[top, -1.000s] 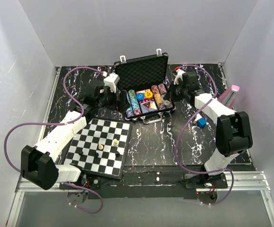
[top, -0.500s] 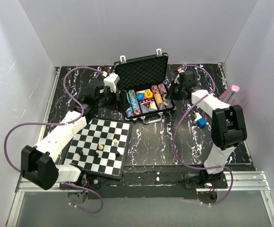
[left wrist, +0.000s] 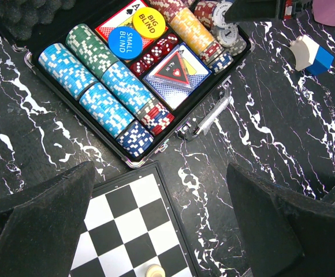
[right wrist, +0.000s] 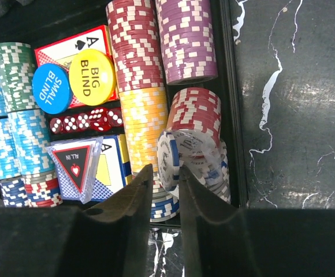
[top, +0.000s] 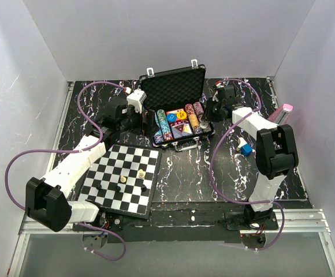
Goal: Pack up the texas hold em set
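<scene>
The case [right wrist: 232,115] sits open at rear centre of the table [top: 190,167], lid [top: 173,86] up, chips [left wrist: 98,86], cards [left wrist: 176,72] and dice [left wrist: 156,55] inside. The left gripper [left wrist: 160,173] hangs wide apart just left of it. The right gripper [right wrist: 164,170], jaws slightly apart and empty, hovers over tilted white chips [right wrist: 182,153] in the rightmost row. Filling seems nearly done; next, press those flat, then shut the lid.

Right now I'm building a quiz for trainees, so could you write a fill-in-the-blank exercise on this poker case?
The briefcase lid stands ____.
The yellow button reads ____ BLIND.
The dice are coloured ____.
The triangular marker reads ALL ____.
Missing words: open; BIG; red; IN.
</scene>
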